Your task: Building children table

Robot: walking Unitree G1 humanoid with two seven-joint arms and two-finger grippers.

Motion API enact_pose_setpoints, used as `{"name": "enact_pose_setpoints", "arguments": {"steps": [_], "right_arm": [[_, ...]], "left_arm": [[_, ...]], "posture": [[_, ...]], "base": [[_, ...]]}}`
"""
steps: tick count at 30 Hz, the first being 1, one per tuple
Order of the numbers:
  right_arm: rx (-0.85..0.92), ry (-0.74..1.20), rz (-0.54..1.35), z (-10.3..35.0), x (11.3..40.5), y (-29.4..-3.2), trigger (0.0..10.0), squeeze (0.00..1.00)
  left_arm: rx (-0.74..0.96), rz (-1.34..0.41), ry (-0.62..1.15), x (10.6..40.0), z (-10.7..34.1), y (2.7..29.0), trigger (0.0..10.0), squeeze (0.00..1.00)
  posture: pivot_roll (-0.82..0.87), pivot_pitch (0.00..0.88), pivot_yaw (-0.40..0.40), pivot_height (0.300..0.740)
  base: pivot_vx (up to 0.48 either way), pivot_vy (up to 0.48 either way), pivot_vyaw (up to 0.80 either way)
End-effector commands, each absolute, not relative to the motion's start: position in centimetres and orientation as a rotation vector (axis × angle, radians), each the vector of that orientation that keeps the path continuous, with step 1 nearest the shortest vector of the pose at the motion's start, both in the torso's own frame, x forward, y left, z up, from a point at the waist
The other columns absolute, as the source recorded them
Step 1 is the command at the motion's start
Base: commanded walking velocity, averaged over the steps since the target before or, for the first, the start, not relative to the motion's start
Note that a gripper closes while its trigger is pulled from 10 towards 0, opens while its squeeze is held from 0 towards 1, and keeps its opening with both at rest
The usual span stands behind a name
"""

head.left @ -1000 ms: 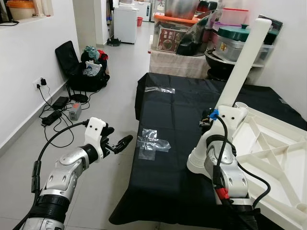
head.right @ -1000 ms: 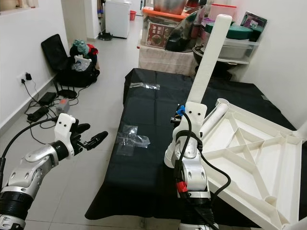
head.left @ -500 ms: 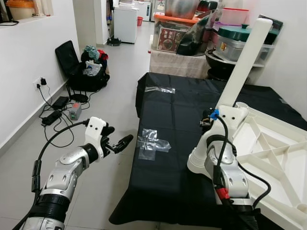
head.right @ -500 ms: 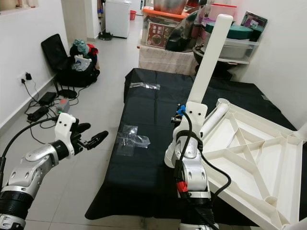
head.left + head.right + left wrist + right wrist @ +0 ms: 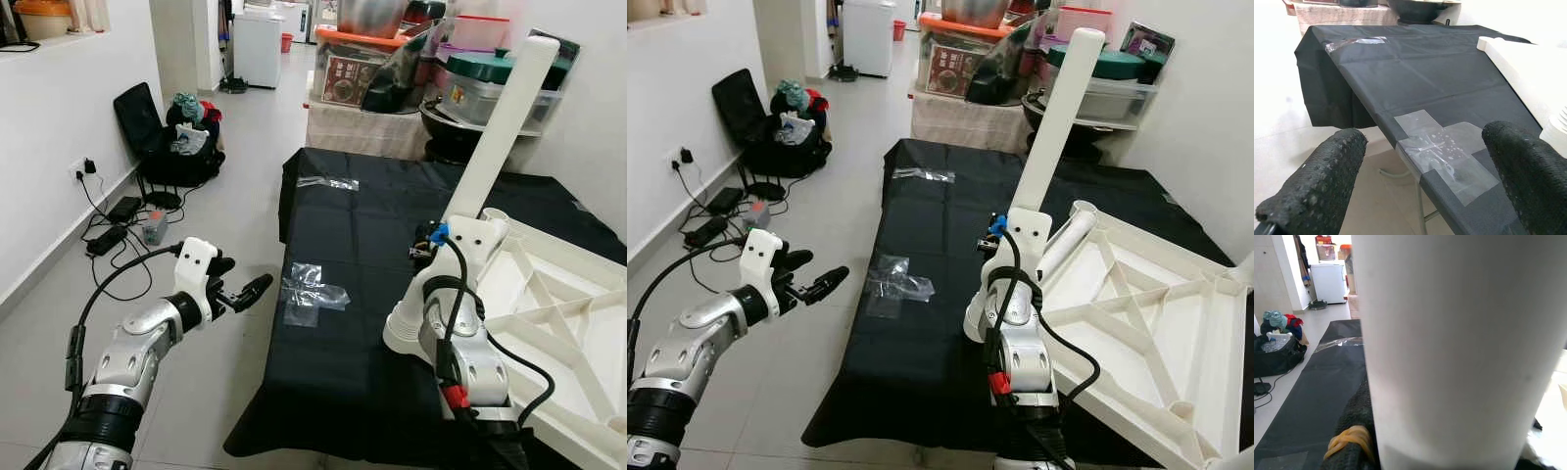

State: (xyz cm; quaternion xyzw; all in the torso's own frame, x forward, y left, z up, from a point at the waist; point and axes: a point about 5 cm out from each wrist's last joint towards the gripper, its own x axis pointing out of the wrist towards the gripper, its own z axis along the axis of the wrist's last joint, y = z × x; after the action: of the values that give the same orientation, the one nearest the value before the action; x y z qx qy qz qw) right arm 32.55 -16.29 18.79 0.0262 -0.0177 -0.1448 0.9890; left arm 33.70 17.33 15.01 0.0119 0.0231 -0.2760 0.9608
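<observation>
Almost nothing is shifting between the earlier frames and this one: you are keeping the white table leg (image 5: 500, 122) tilted at nearly the same angle, and your left arm is barely drifting. Nearest you, the right gripper (image 5: 431, 245) is reaching up over the near edge of the black-covered table (image 5: 323, 392). In the right wrist view the leg is pressing against a black finger (image 5: 1354, 421), so it looks clamped on the leg's lower part, though the second finger is hidden. Just to the right, the upturned white table top (image 5: 1156, 333) is resting on the black cover at the near right corner, ribs facing up, and its corner socket (image 5: 1080, 210) is sitting right beside the leg's foot. The leg's long axis is leaning up and away to the right, so I judge the coming move as swinging its lower end into that socket; your right arm is the one close enough. Your left gripper (image 5: 242, 292) is hovering off the table's left edge over the floor, fingers (image 5: 1322, 176) spread apart and empty, pointing toward the cross of clear tape stuck near that left edge.
</observation>
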Motion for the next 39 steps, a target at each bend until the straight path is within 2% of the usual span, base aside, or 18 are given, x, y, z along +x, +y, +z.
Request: {"name": "enact_pose_setpoints", "arguments": {"steps": [1, 2, 3, 4, 5, 6, 7, 8, 10, 11, 12, 13, 21, 22, 25, 26, 34, 39], "right_arm": [[0.006, 0.106, -0.378, 15.6, 32.0, -18.2, 10.0, 0.05], [0.007, 0.104, -0.375, 15.6, 32.0, -18.2, 10.0, 0.2], [0.008, 0.102, -0.373, 15.7, 32.0, -18.2, 10.0, 0.42], [0.008, 0.102, -0.373, 15.7, 32.0, -18.2, 10.0, 0.42], [0.009, 0.098, -0.372, 15.8, 32.0, -18.2, 10.0, 0.56], [0.009, 0.098, -0.372, 15.8, 32.0, -18.2, 10.0, 0.56], [0.009, 0.094, -0.371, 15.8, 32.0, -18.3, 10.0, 0.72], [0.009, 0.094, -0.371, 15.8, 32.0, -18.3, 10.0, 0.72], [-0.004, 0.081, -0.369, 16.1, 32.0, -18.3, 10.0, 0.63], [-0.004, 0.081, -0.369, 16.1, 32.0, -18.3, 10.0, 0.63], [-0.011, 0.074, -0.368, 16.3, 32.0, -18.3, 10.0, 0.54], [-0.013, 0.051, -0.363, 16.7, 32.1, -18.3, 10.0, 0.0], [0.027, 0.005, -0.347, 17.5, 32.3, -18.3, 10.0, 0.0], [0.049, 0.012, -0.341, 17.4, 32.3, -18.3, 7.0, 0.0], [0.064, 0.018, -0.337, 17.3, 32.3, -18.2, 7.0, 0.0], [0.084, 0.024, -0.326, 17.1, 32.3, -18.1, 0.0, 0.0], [0.24, 0.103, -0.323, 15.6, 32.0, -18.0, 0.0, 0.0], [0.255, 0.114, -0.325, 15.4, 31.9, -18.0, 0.0, 0.0]], "left_arm": [[0.045, -0.572, 0.056, 33.8, 14.9, 17.2, 10.0, 0.0], [0.045, -0.573, 0.057, 33.8, 14.9, 17.2, 10.0, 0.0], [0.045, -0.574, 0.057, 33.8, 14.8, 17.2, 10.0, 0.0], [0.045, -0.574, 0.057, 33.8, 14.8, 17.2, 10.0, 0.0], [0.045, -0.575, 0.057, 33.8, 14.8, 17.2, 10.0, 0.0], [0.045, -0.575, 0.057, 33.8, 14.8, 17.2, 10.0, 0.0], [0.046, -0.576, 0.058, 33.8, 14.8, 17.1, 10.0, 0.0], [0.046, -0.576, 0.058, 33.8, 14.8, 17.1, 10.0, 0.0], [0.046, -0.577, 0.059, 33.8, 14.8, 17.1, 10.0, 0.0], [0.046, -0.577, 0.059, 33.8, 14.8, 17.1, 10.0, 0.0], [0.046, -0.577, 0.06, 33.8, 14.8, 17.1, 10.0, 0.0], [0.047, -0.577, 0.06, 33.8, 14.8, 17.1, 10.0, 0.0], [0.049, -0.577, 0.061, 33.8, 14.8, 17.2, 10.0, 0.0], [0.049, -0.576, 0.061, 33.9, 14.8, 17.2, 10.0, 0.0], [0.05, -0.576, 0.061, 33.9, 14.8, 17.2, 10.0, 0.0], [0.051, -0.575, 0.061, 33.9, 14.7, 17.2, 10.0, 0.0], [0.057, -0.569, 0.062, 33.9, 14.7, 17.4, 10.0, 0.0], [0.059, -0.568, 0.062, 33.9, 14.7, 17.4, 10.0, 0.0]], "posture": [[0.05, 0.0, -0.087, 0.74], [0.05, 0.0, -0.085, 0.74], [0.05, 0.0, -0.085, 0.74], [0.05, 0.0, -0.085, 0.74], [0.05, 0.0, -0.085, 0.74], [0.05, 0.0, -0.085, 0.74], [0.05, 0.0, -0.083, 0.74], [0.05, 0.0, -0.083, 0.74], [0.05, 0.0, -0.084, 0.74], [0.05, 0.0, -0.084, 0.74], [0.05, 0.0, -0.084, 0.74], [0.05, 0.0, -0.083, 0.74], [0.05, 0.0, -0.082, 0.74], [0.05, 0.0, -0.083, 0.74], [0.05, 0.0, -0.083, 0.74], [0.05, 0.0, -0.083, 0.74], [0.05, 0.0, -0.083, 0.74], [0.05, 0.0, -0.082, 0.74]], "base": [[0.0, 0.0, 0.0], [0.0, 0.0, 0.0], [0.0, 0.0, 0.0], [0.0, 0.0, 0.0], [0.0, 0.0, 0.0], [0.0, 0.0, 0.0], [0.0, 0.0, 0.0], [0.0, 0.0, 0.0], [0.0, 0.0, 0.0], [0.0, 0.0, 0.0], [0.0, 0.0, 0.0], [0.0, 0.0, 0.0], [0.0, 0.0, 0.0], [0.0, 0.0, 0.0], [0.0, 0.0, 0.0], [0.0, 0.0, 0.0], [0.0, 0.0, 0.0], [0.0, 0.0, 0.0]]}}
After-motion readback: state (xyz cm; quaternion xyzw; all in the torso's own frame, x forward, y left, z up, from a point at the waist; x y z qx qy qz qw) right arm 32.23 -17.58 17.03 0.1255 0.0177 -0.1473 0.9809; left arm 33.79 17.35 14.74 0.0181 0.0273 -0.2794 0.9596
